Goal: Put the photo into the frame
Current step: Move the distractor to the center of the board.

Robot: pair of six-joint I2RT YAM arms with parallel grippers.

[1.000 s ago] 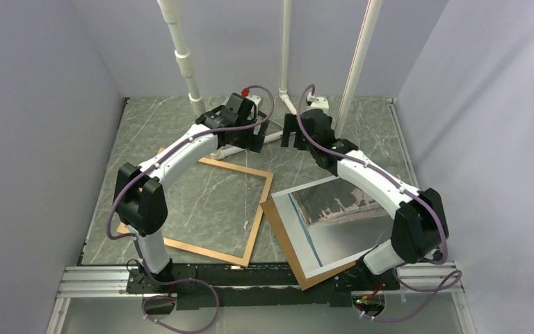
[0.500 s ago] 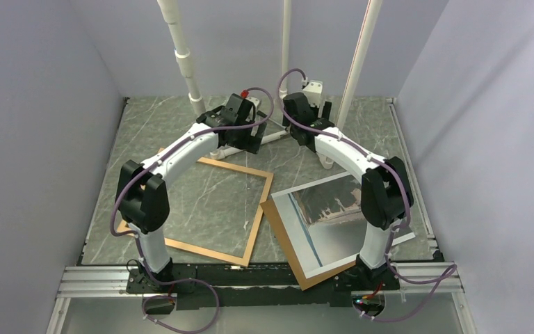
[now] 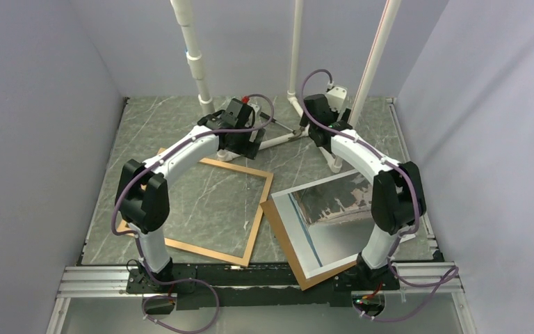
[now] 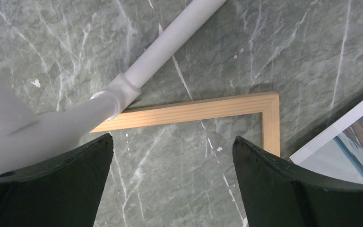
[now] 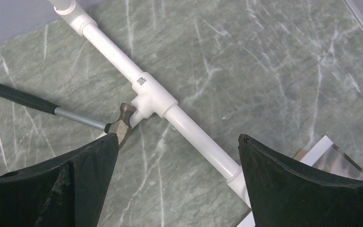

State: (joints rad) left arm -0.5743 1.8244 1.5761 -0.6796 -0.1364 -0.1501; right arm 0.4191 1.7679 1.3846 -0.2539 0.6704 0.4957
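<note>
White arms (image 3: 181,148) arched far forward, left gripper (image 4: 172,139) and right gripper (image 5: 177,139) both wide apart, empty.

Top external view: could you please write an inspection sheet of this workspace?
surface: green marble table, white veins.
job's things: photo lies face up on brown backing board; frame lies flat beside it, empty.
clutter: hammer beside white pipe stand, far side.
grippers: left gripper and right gripper, jaws open, holding nothing.
cables: purple cables along both arms, looping at bases.
surroundings: plain walls; aluminium rail at near edge.
</note>
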